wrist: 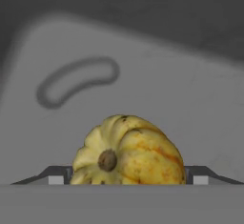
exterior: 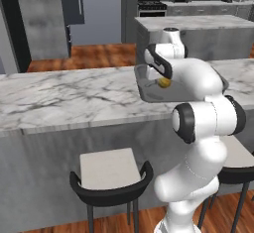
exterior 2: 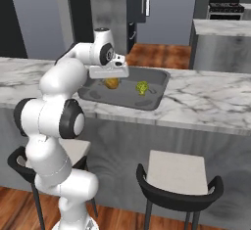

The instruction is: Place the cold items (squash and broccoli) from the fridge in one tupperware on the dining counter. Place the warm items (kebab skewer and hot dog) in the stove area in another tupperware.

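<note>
Squash (wrist: 127, 151) sits between the two dark finger tips at the bottom centre of the hand view, one tip at each flank; the gripper (wrist: 127, 178) is open around it. In the right base view the same squash (exterior 2: 112, 83) rests just under the hand, centre left of the frame, in the grey tupperware (exterior 2: 156, 101) on the marble dining counter (exterior 2: 211, 102).

Broccoli (exterior 2: 142, 87) lies inside that tupperware, to the right of the squash and apart from it. Bare tray floor shows between the two items and along the near wall. In the hand view the tray floor fills the background, with a raised oval mark at upper left and the tray's rounded corner and wall curving across the top.

In the left base view the tupperware (exterior: 149, 92) is partly hidden behind the arm at centre right, and the squash (exterior: 163, 83) shows as a small yellow spot beside the wrist.

Counter surface to the left of the tray is open marble. Two stools (exterior 2: 177, 177) stand under the counter's near edge at the bottom of the right base view. A second counter (exterior: 198, 26) and a stove (exterior: 151, 7) stand at the upper right of the left base view, behind the arm.
</note>
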{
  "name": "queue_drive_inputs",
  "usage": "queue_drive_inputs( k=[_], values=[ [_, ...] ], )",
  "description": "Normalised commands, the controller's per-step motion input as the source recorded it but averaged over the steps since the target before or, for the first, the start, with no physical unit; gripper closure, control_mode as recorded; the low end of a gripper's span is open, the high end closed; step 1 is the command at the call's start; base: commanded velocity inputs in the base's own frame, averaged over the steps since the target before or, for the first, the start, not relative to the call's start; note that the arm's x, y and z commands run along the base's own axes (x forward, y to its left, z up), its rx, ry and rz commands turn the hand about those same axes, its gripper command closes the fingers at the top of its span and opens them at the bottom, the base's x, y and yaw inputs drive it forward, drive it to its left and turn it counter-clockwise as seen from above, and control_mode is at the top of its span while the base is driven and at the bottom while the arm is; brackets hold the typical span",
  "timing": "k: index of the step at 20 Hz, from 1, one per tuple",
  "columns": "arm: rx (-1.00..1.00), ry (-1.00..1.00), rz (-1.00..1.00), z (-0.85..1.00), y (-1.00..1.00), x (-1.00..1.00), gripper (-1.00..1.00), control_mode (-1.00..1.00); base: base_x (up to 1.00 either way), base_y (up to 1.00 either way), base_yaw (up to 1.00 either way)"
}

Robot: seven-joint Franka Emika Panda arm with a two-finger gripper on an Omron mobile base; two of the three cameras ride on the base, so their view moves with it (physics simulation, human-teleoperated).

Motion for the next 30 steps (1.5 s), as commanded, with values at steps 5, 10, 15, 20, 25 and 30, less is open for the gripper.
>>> queue_drive_inputs(
  k=[5,10,15,20,25,30],
  values=[
    [0.0,0.02,0.0,-0.33,0.0,0.08,-1.0,-1.0,0.0,0.0,0.0],
    [0.0,0.0,0.0,-0.09,-0.03,-0.01,-1.0,-1.0,0.0,0.0,0.0],
    [0.0,0.0,0.0,0.08,0.0,-0.15,-1.0,-1.0,0.0,0.0,0.0],
    [-0.02,0.0,-0.01,0.38,0.0,-0.2,-1.0,-1.0,0.0,0.0,0.0],
    [-0.03,0.0,-0.01,0.47,0.0,-0.36,-1.0,-1.0,0.0,0.0,0.0],
    [0.0,-0.04,-0.01,0.47,0.0,-0.71,-1.0,-1.0,0.0,0.0,0.0]
  ],
)
